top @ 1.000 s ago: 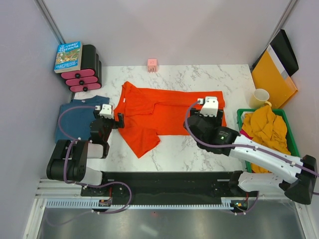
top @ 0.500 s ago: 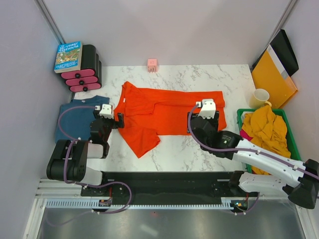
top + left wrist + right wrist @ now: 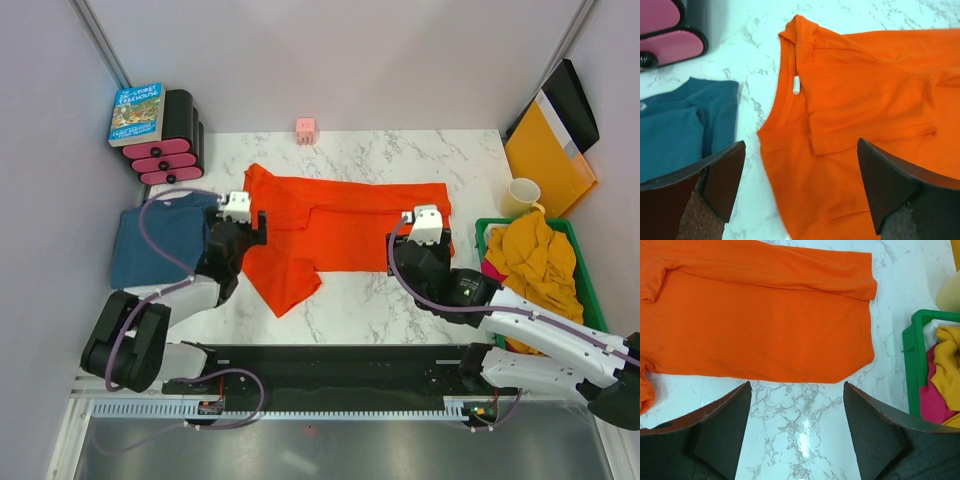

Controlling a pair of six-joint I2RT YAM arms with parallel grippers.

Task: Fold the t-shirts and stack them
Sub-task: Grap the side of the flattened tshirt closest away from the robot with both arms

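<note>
An orange-red t-shirt (image 3: pixel 345 220) lies spread on the marble table, partly folded lengthwise, with its lower left part (image 3: pixel 285 280) reaching toward the near edge. My left gripper (image 3: pixel 260 228) hovers open over its collar side (image 3: pixel 805 100), with nothing between the fingers (image 3: pixel 725 175). A folded teal t-shirt (image 3: pixel 155 240) (image 3: pixel 680 130) lies just left of it. My right gripper (image 3: pixel 420 242) is open above bare marble, just short of the orange shirt's near hem (image 3: pixel 770 375), close to its right corner. Yellow (image 3: pixel 535 260) and pink (image 3: pixel 935 405) t-shirts lie crumpled in the basket.
A green basket (image 3: pixel 590 290) stands at the right edge. Behind it are a cream mug (image 3: pixel 522 195) and a yellow-orange folder (image 3: pixel 545 150). A black and pink stack (image 3: pixel 170 150) with a book (image 3: pixel 137 112) on top fills the back left corner. A small pink cube (image 3: pixel 306 128) sits at the back.
My left gripper has swung away from the base and to the right, over the orange shirt's collar side. The right gripper has drawn back slightly toward the near edge. The shirts have not moved.
</note>
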